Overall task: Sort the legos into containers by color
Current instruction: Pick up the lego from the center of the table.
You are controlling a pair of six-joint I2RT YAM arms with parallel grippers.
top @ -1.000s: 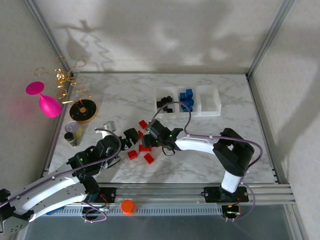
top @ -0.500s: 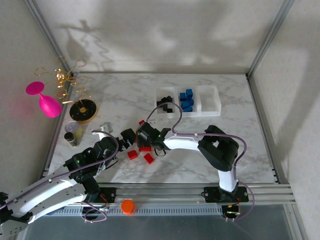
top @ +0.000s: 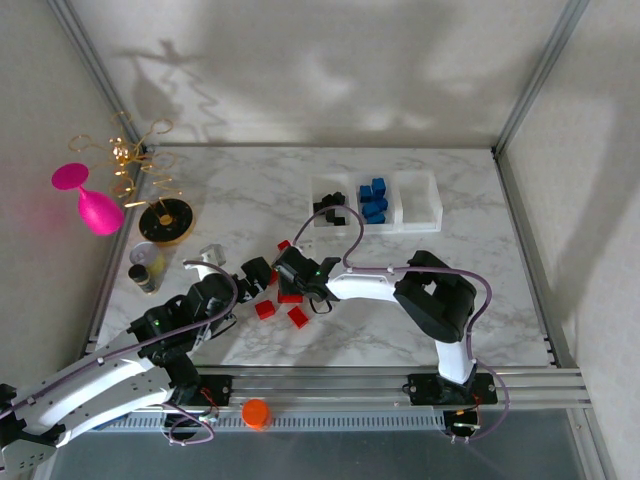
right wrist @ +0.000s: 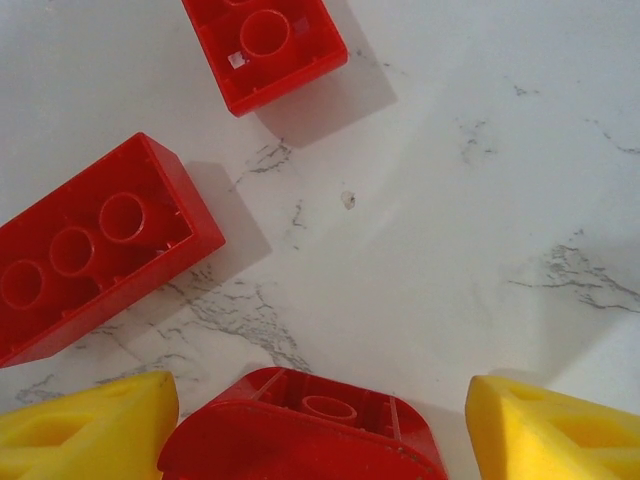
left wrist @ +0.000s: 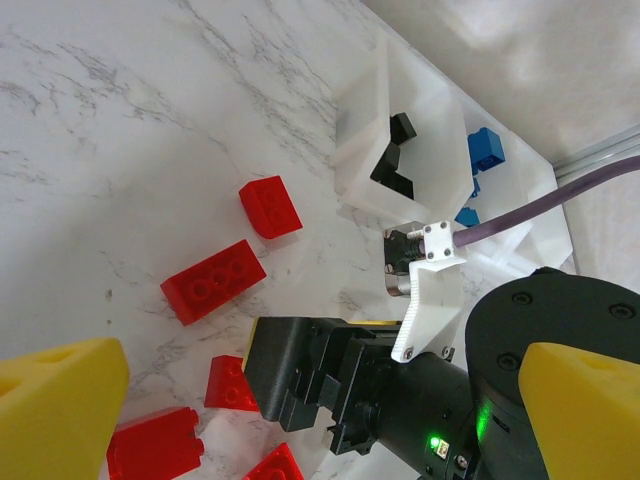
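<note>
White marbled table point(top: 250, 200). Near the middle, toward the near edge, a loose scatter of red bricks point(top: 265, 310). Toward the far right corner, three joined white bins point(top: 420, 205). Along the left edge, a small cup point(top: 146, 255) and a dark round disc point(top: 165, 220).

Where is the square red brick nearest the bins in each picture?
Top external: square red brick, mid-table, left of centre.
Left wrist: the brick sits left of centre, above middle.
Right wrist: the brick at top edge, partly cropped.
Shared landmark: oblong red brick beside it in both wrist views.
</note>
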